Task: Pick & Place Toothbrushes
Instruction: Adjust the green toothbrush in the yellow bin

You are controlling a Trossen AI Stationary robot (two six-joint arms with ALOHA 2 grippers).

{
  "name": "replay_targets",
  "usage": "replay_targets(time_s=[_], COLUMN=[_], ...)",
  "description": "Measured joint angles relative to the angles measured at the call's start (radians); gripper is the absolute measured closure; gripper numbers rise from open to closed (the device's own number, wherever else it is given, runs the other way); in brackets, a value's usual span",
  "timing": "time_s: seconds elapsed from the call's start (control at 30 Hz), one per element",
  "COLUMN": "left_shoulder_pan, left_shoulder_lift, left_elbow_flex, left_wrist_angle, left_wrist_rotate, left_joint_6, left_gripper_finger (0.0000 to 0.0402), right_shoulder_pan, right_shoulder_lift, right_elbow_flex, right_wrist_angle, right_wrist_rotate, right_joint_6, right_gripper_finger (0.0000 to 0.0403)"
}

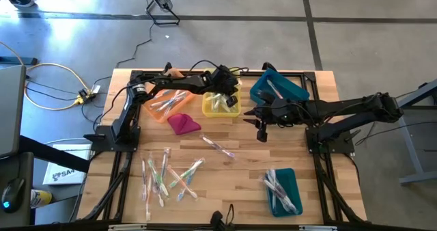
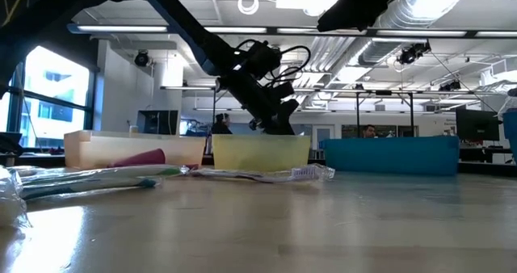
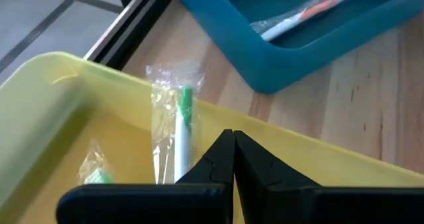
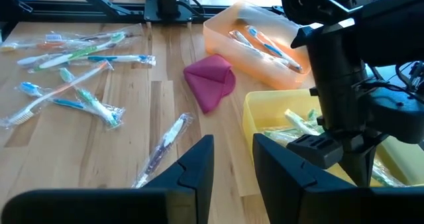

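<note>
You're partway: wrapped toothbrushes already lie in the yellow bin (image 1: 220, 105), orange bin (image 1: 166, 102) and both teal bins (image 1: 283, 190). A loose pile (image 1: 168, 177) waits on the table — plus one (image 1: 218, 146) mid-table. Left gripper (image 3: 232, 159) sits closed over the yellow bin, seemingly empty; right gripper (image 4: 232, 159) hovers half-open, holding nothing.

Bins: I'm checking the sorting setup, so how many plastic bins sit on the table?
4: orange bin and yellow bin at the far side, one teal bin far right, another teal bin near right.
</note>
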Motion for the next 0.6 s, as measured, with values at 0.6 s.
replay_targets(time_s=[0.6], left_shoulder_pan=[0.03], left_shoulder_lift=[-0.193], left_elbow_flex=[0.0], left_wrist_angle=[-0.218], left_wrist_rotate=[0.141], left_joint_6=[0.367], left_gripper_finger=[0.0401], right_shoulder_pan=[-0.008], right_shoulder_lift=[0.0], right_elbow_flex=[0.0], right_wrist_angle=[-0.024], right_wrist_rotate=[-0.003], right_joint_6=[0.007], right_gripper_finger=[0.039])
